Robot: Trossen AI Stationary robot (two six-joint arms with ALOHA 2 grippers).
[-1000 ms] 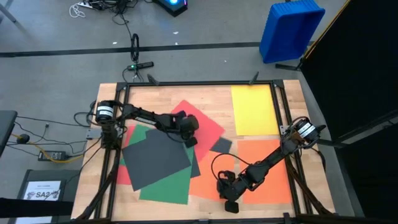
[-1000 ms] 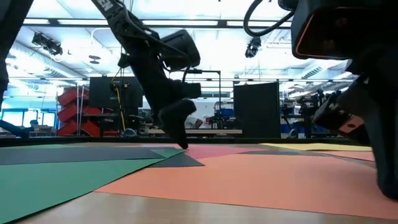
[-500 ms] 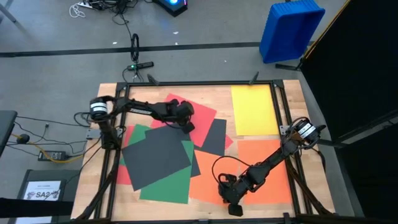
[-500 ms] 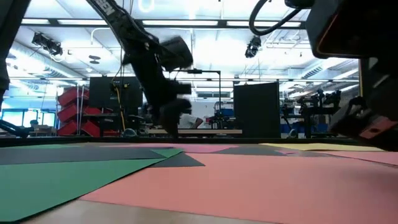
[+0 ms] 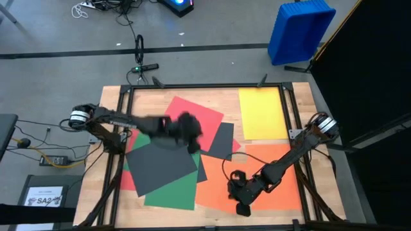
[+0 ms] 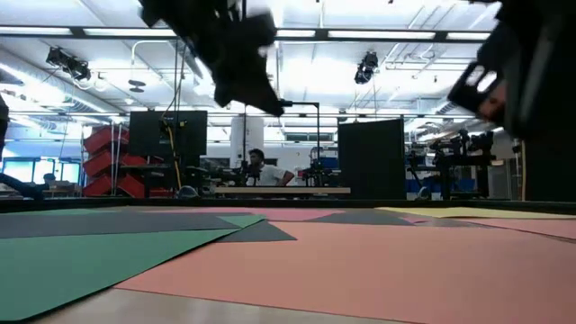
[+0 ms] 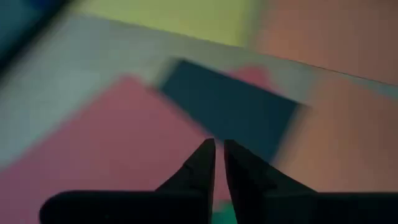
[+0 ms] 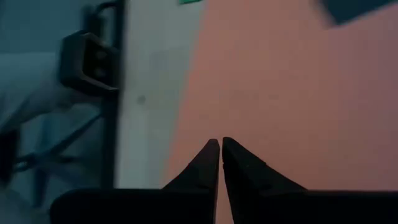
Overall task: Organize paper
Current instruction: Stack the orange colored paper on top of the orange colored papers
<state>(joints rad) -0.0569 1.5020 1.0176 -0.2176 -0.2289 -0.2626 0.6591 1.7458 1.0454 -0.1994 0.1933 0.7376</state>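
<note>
Wooden desk (image 5: 160, 95): carrying the whole paper spread inside a black frame.
Yellow sheet (image 5: 262, 113): lying alone at the far right corner, square to the frame, apart from the rest.
Red sheet (image 5: 200, 117): sitting far-centre, rotated, one edge lying over the small dark sheet.
Small dark sheet (image 5: 221, 140): resting between the red sheet and the orange sheet, partly under the red one.
Large dark grey sheet (image 5: 160, 162): lying tilted on top of the green sheet, left of centre.
Green sheet (image 5: 172, 192): showing around the near edge of the large grey one; a red strip is peeking out on its left.
Orange sheet (image 5: 282, 186): covering the near right area, reaching toward the near edge.
Left gripper (image 5: 191, 136): hanging above the red sheet near the small dark sheet, clear of the paper in the low view; fingers (image 7: 200, 165) pinched almost together, gripping nothing.
Right gripper (image 5: 242, 206): sitting low over the near edge of the orange sheet; fingers (image 8: 208, 163) fully closed, gripping nothing.
Background: person (image 6: 256, 166) sitting far behind the desk in the low view.
</note>
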